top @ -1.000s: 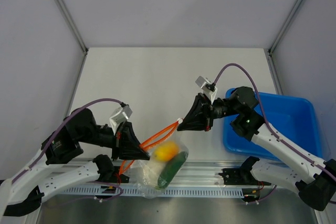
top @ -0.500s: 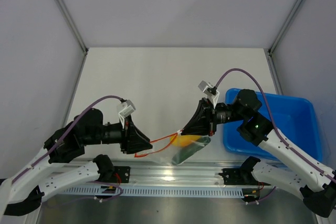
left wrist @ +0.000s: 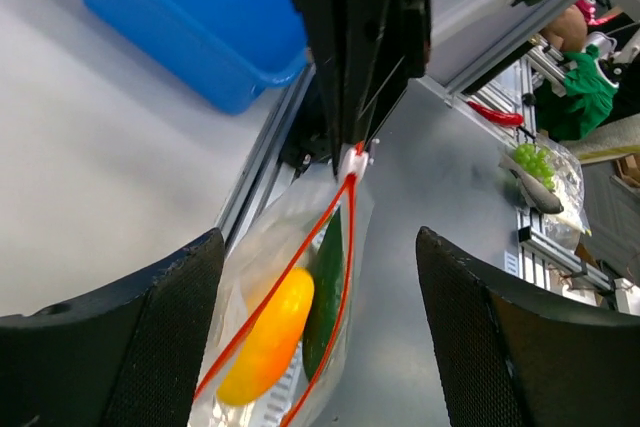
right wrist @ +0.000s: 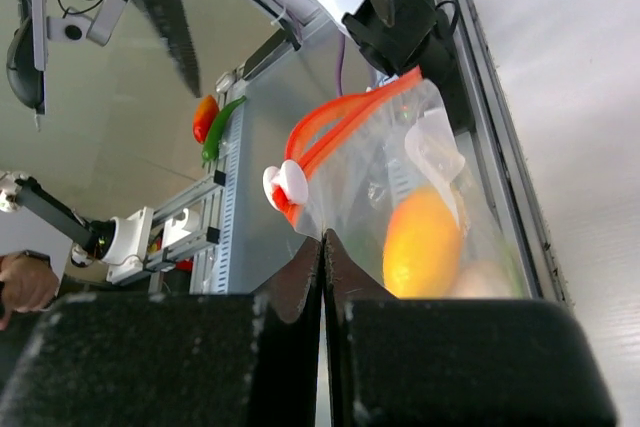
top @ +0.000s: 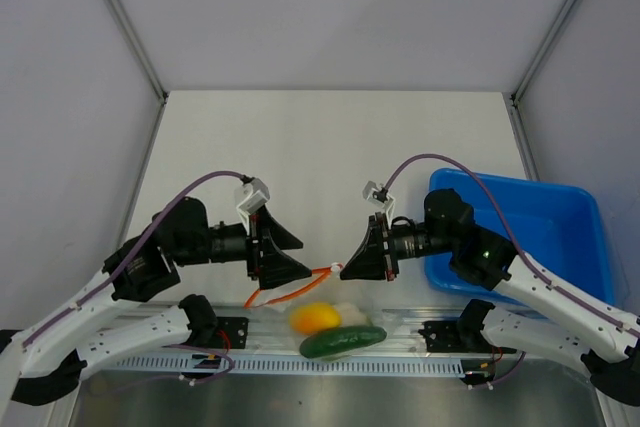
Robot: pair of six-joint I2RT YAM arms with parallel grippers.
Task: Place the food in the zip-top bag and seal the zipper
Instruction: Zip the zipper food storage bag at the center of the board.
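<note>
We are watching the left gripper (top: 303, 259) letting go. A second ago it seemed to be pulling on its end of the zip-top bag (right wrist: 440, 162). Now its fingers (left wrist: 120, 347) are standing wide apart, with the bag running loosely between them and nothing gripped.

The right gripper (top: 347, 267) is carrying the bag alone, its fingers pressed fully together on the corner just beside the small white tab (right wrist: 285, 185). The bag is hanging between the two grippers at the table's near edge, and it is sagging lower than it was half a second ago.

The yellow fruit (top: 313, 318), the cucumber (top: 342, 341) and the pale leafy lump (top: 349, 311) are all lying inside it, so we are judging the loading done. The zipper (right wrist: 380, 95) is gaping, its two orange strips parted (clearest from the left wrist), so the sealing is not yet done. We are guessing the left gripper is repositioning for that.

We are finding no brand, label or readable writing on the bag, the blue tray (top: 545, 247) or the arms.
</note>
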